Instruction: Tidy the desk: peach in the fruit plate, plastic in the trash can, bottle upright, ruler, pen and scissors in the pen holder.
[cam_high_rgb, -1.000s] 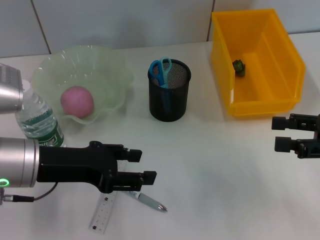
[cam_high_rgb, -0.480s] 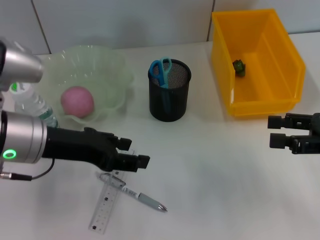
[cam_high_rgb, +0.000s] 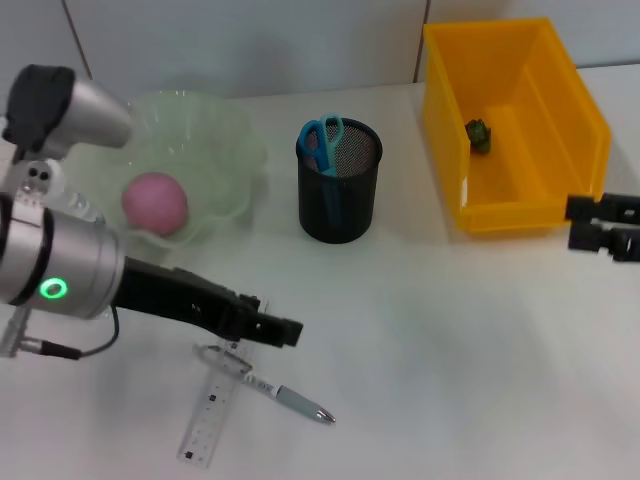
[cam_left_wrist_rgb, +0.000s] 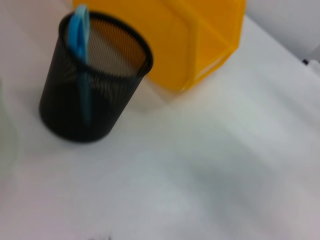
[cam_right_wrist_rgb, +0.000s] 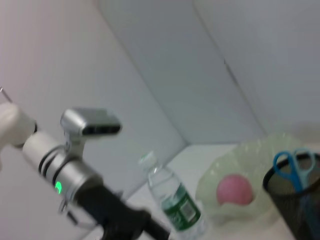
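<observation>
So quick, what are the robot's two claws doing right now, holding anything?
Left gripper: above the ruler and pen, holding nothing; open or shut cannot be told.
Right gripper: beside the yellow bin, open, empty.

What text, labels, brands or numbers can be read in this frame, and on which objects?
No text is readable anywhere.
Bottle: green label with white print, too blurred to read.
Ruler: dark markings, too small to read.
Pen: dark marks on its barrel, unreadable.
Pen holder, yellow bin, fruit plate: no print visible.
</observation>
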